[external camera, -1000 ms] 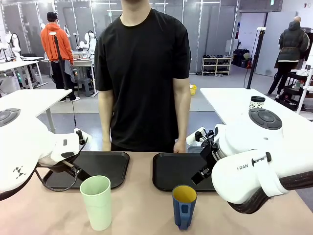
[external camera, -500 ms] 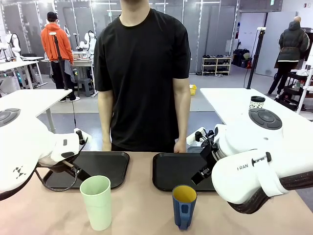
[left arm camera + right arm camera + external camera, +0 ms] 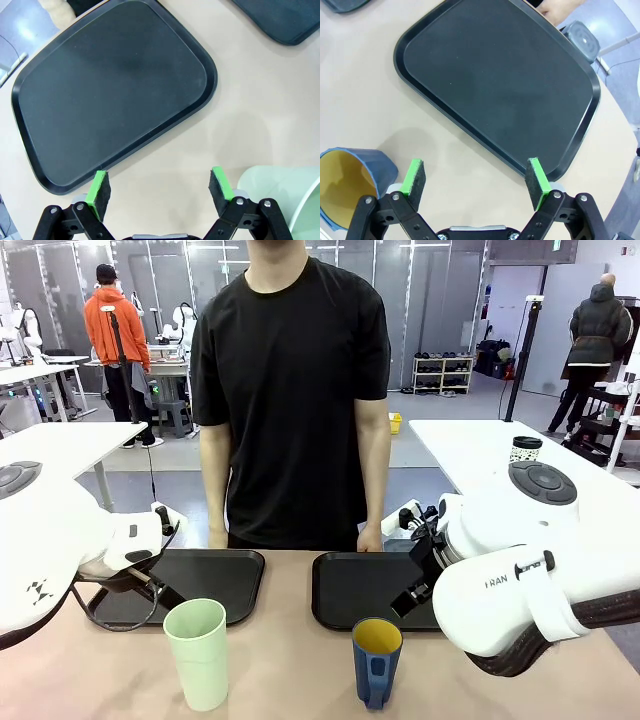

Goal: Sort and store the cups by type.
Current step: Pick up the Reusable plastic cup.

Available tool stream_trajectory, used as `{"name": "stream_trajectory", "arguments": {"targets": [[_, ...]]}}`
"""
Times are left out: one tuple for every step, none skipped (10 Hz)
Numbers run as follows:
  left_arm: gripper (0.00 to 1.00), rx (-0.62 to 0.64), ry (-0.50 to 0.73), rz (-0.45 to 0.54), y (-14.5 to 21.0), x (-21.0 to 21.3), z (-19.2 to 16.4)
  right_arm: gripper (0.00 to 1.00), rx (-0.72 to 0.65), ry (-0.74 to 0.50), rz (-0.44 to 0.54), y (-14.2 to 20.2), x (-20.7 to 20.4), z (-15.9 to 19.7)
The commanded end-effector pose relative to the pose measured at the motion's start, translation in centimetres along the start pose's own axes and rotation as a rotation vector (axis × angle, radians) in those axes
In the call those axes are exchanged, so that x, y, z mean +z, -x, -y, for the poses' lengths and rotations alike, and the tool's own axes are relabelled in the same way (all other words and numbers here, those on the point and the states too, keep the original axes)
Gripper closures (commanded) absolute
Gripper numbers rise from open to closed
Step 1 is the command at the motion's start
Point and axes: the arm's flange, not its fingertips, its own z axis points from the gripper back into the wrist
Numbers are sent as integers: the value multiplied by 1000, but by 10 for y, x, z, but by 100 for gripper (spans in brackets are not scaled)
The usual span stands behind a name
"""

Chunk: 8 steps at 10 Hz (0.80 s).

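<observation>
The left end effector [image 3: 160, 186] hung with its green pads wide apart and nothing between them, over bare desk [image 3: 290, 680] just off the edge of the left tray [image 3: 115, 90]. The green tumbler [image 3: 280, 197] stood upright close beside one pad (whether it touched, I could not tell). The right end effector [image 3: 476, 176] was likewise spread and empty, above the desk at the rim of the right tray [image 3: 500, 85], with the blue mug [image 3: 347, 187] near its other pad, yellow inside showing. From the front, both cups stood on the desk on the robot's side of the trays, well apart. A person [image 3: 290, 390] stood at the far side.
</observation>
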Motion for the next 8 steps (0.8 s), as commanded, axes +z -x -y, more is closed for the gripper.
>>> {"name": "stream_trajectory", "arguments": {"targets": [[0,1,0,0,0,0,0,0,-2,0,0,0,0,0],[0,0,0,0,0,0,0,0,0,0,0,0,0,0],[0,-19,-13,1,-6,8,-1,0,2,43,9,-11,11,2],[0,-28,-26,27,-15,23,0,0,23,90,44,-25,31,4],[0,-26,-51,76,-24,44,1,0,18,146,86,-41,57,5],[0,-26,-54,107,-29,60,3,0,9,161,122,-50,77,5],[0,-31,-57,131,-31,73,4,0,-2,173,153,-56,93,3],[0,-35,-63,156,-32,83,5,0,4,197,178,-59,108,0]]}}
